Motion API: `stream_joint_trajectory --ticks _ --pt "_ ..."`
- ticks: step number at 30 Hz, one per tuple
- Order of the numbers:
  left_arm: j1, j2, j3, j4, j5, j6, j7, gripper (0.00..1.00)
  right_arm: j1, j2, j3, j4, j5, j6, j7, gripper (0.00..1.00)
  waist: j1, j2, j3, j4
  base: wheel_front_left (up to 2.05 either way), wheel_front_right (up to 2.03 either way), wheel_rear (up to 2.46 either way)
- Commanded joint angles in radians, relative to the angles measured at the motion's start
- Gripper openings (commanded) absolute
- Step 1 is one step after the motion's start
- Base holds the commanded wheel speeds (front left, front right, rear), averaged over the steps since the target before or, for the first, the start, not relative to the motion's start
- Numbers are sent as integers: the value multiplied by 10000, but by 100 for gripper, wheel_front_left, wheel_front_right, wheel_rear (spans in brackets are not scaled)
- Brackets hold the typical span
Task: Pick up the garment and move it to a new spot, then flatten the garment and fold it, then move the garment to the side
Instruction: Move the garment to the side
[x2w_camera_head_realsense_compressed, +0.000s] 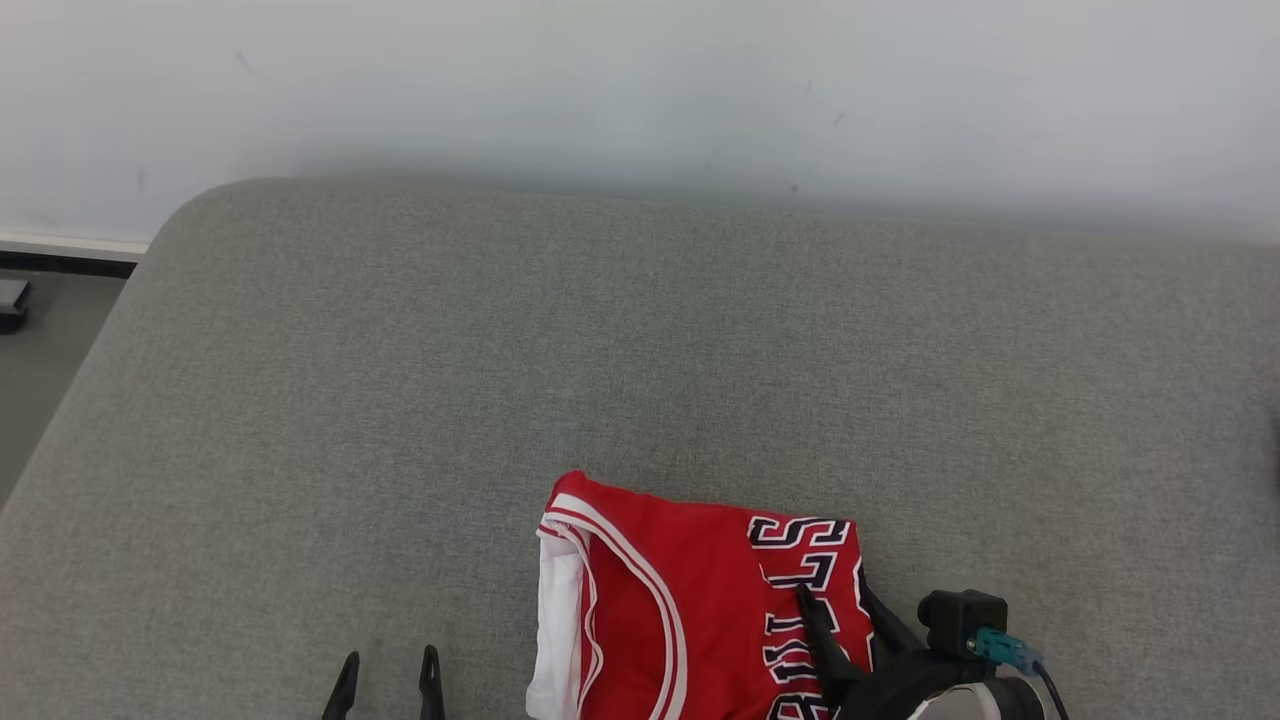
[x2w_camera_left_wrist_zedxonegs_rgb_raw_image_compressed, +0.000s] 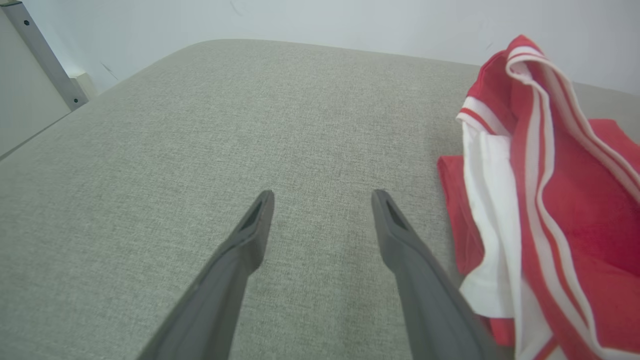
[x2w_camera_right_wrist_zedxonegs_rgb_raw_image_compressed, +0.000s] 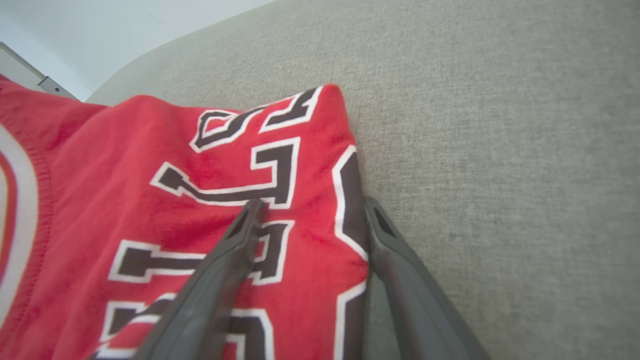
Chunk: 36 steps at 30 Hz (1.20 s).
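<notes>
The garment is a red jersey with white trim and black letters, lying folded at the near edge of a grey cushion. My left gripper stands open to its left, over bare fabric, with nothing between its fingers. In the left wrist view, the left gripper is apart from the garment, whose white-trimmed edge rises at the right. My right gripper is open at the garment's right edge. In the right wrist view, the right gripper has one finger over the lettered cloth and the other beside its edge.
A pale wall runs behind the cushion. The cushion's left edge drops to grey floor, where a small dark object sits. A metal post stands beyond the cushion's far left corner.
</notes>
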Motion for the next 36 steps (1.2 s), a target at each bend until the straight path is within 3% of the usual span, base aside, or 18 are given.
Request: stream_joint_trajectory --ticks 1,3,4,8,14,36 --pt "-128 -4 -33 -45 -49 22 -30 100 39 25 176 278 107 -26 128 78 -1 -1 32 -1 0 0 0" --pt "-188 -3 -66 -49 -42 32 -30 100 -16 -2 355 428 243 -24 68 35 -1 -1 42 -24 0 0 0" --pt "-190 -4 -82 -47 -48 45 -30 100 -14 -4 466 536 298 -24 109 0 -1 -1 39 -39 0 0 0" --pt "-203 -4 -83 -74 -109 53 -30 100 -142 -124 717 779 492 -26 -84 0 -1 -1 -10 -133 0 0 0" --pt "-15 -6 -270 -44 119 -147 -30 100 -475 -339 539 967 303 -33 -657 0 -1 -1 -302 -799 0 0 0" --pt "-341 0 -833 -5 -305 -89 -30 100 -531 -429 233 915 -104 -26 -788 0 -1 -1 -518 -6083 0 0 0"
